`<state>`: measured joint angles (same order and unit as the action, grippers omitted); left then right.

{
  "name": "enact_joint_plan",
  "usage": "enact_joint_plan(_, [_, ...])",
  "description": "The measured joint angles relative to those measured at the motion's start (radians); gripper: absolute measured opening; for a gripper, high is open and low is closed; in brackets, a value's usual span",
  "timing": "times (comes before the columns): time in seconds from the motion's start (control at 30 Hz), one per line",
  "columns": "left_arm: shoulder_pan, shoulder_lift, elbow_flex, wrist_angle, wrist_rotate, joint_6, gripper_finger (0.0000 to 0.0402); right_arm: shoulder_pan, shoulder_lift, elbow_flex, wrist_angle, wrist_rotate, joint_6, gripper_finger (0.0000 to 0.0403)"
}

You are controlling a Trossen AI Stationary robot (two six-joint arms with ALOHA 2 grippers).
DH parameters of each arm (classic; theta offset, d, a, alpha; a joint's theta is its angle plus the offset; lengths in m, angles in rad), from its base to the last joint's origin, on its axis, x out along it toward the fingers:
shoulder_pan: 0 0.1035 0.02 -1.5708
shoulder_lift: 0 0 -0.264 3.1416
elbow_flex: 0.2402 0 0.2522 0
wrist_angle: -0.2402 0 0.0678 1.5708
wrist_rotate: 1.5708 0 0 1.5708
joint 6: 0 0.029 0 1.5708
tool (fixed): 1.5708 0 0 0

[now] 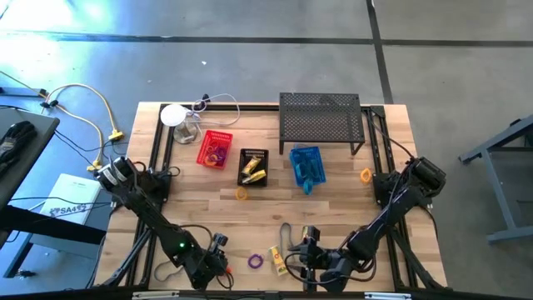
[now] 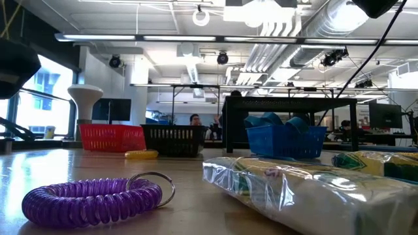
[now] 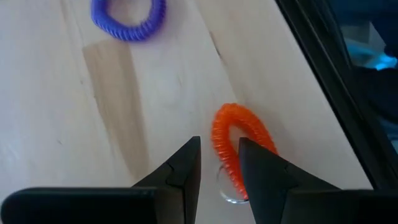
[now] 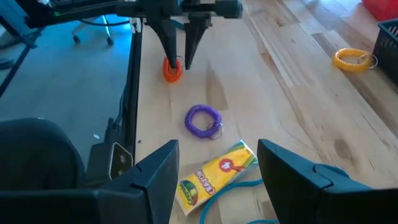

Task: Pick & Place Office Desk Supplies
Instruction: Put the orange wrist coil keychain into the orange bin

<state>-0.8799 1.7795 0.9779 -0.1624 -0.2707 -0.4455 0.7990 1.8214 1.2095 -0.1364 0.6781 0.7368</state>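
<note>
Near the table's front edge, the left gripper (image 1: 218,250) stands over an orange coil ring, fingers parted and not yet pinching.

From above, the right gripper (image 1: 301,250) waits beside the yellow crayon pack (image 1: 276,260) and purple coil ring (image 1: 256,262); the red basket (image 1: 214,150), black basket (image 1: 254,167) and blue basket (image 1: 305,166) sit well behind, before the wire-mesh shelf (image 1: 321,117). At table level, the purple ring and the wrapped pack fill the foreground. Past the left wrist, the orange coil ring (image 3: 237,148) lies with one side between the narrowly spread fingers (image 3: 180,171); lowering squarely before closing should catch the coil, though its metal loop and the nearby table edge could spoil the grip. Past the right wrist, wide-spread empty fingers (image 4: 155,177) frame the pack; a yellow ring (image 4: 353,59) lies farther off.
</note>
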Motion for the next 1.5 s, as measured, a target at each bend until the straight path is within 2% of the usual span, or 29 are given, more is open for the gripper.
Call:
enact_joint_plan(0.4, [0.0, 0.069, 0.005, -0.043, 0.04, -0.057, 0.0092, -0.001, 0.0, 0.0, -0.001, 0.0, 0.0, 0.0205])
enact_joint_plan(0.5, [0.0, 0.069, 0.004, -0.045, 0.037, -0.11, 0.0072, -0.003, 0.0, 0.0, -0.002, 0.0, 0.0, 0.0205])
enact_joint_plan(0.67, [0.002, 0.069, 0.003, -0.038, 0.033, -0.228, 0.0017, -0.003, 0.0, 0.0, 0.019, 0.0, 0.0, 0.0205])
enact_joint_plan(0.9, [0.049, 0.038, 0.005, -0.038, 0.063, -0.437, 0.0009, -0.002, 0.0, 0.0, 0.037, 0.0, 0.0, 0.0205])
enact_joint_plan(1.07, [0.112, -0.04, -0.002, -0.064, 0.112, -0.405, 0.0008, -0.017, 0.0, 0.0, 0.058, 0.002, 0.031, 0.0205])
enact_joint_plan(1.17, [0.135, -0.087, 0.003, -0.069, 0.086, -0.369, 0.0007, -0.025, 0.0, 0.0, 0.059, 0.003, 0.076, 0.0205])
enact_joint_plan(1.33, [0.163, -0.138, 0.002, -0.156, 0.038, -0.314, 0.0007, -0.033, 0.0, 0.0, 0.059, 0.002, 0.049, 0.0205])
enact_joint_plan(1.5, [0.229, -0.195, 0.003, -0.268, 0.032, -0.257, 0.0007, -0.036, 0.0, 0.0, 0.056, 0.0, 0.052, 0.0205])
